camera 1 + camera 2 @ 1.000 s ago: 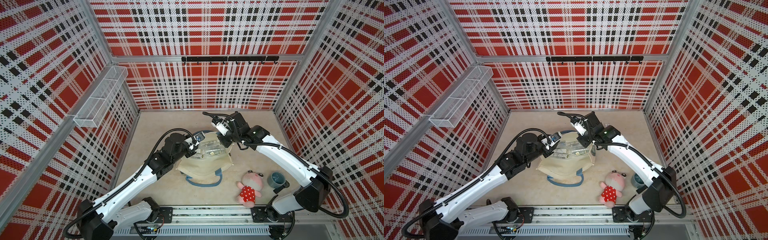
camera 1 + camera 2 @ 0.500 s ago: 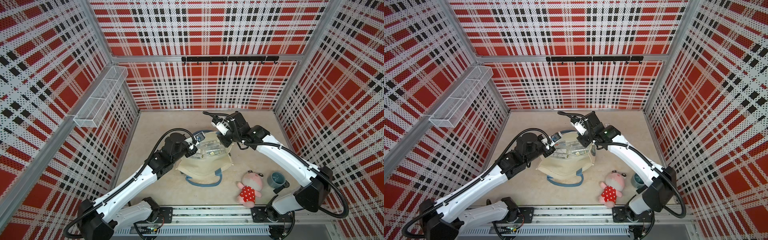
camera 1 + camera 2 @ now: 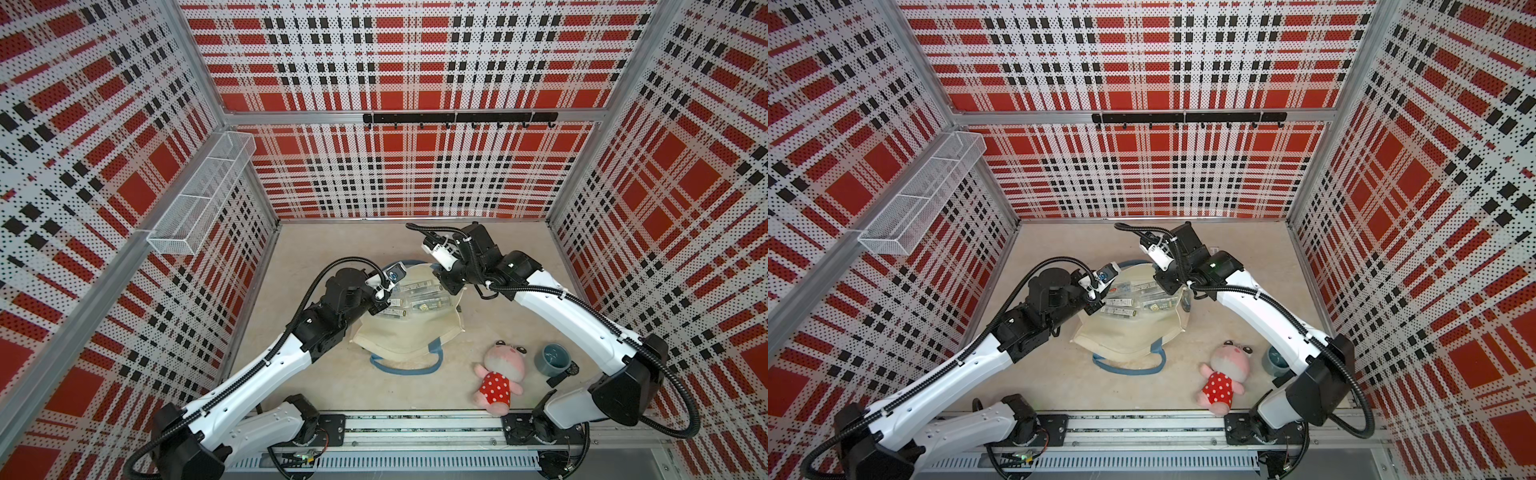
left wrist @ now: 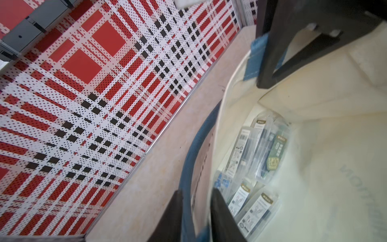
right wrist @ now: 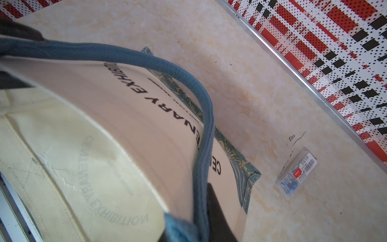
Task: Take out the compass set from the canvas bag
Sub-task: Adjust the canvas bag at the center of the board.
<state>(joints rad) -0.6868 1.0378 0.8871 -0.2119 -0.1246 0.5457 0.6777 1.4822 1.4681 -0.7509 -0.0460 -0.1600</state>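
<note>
So from where I'm standing, the robot is sitting at the hold-the-bag-open stage and nothing is coming out yet. The canvas bag (image 3: 407, 332) is lying in the middle of the lower half of both top views with its mouth pulled open, and the two arms are working the rim from either side. The right gripper (image 3: 445, 286) is pinching the rim by the blue strap (image 5: 201, 100) at the mouth's upper right, jaws pressed together on the fabric. The left gripper (image 4: 195, 191) is sitting at the mouth's left edge with its fingers (image 4: 219, 209) either side of rim and strap. Honestly I can't tell if it's squeezing the cloth or just straddling it. Down inside, a heap of clear packs (image 3: 419, 297) is showing. I'm guessing the compass set is one of them, but I can't tell which. A small clear case (image 5: 297, 174) is also lying on the table outside the bag. Next move, I reckon, one gripper is going to have to let go, spread, dip in through the mouth and close on the right pack. The other needs to be propping the opening, or the cloth is flopping over everything.
</note>
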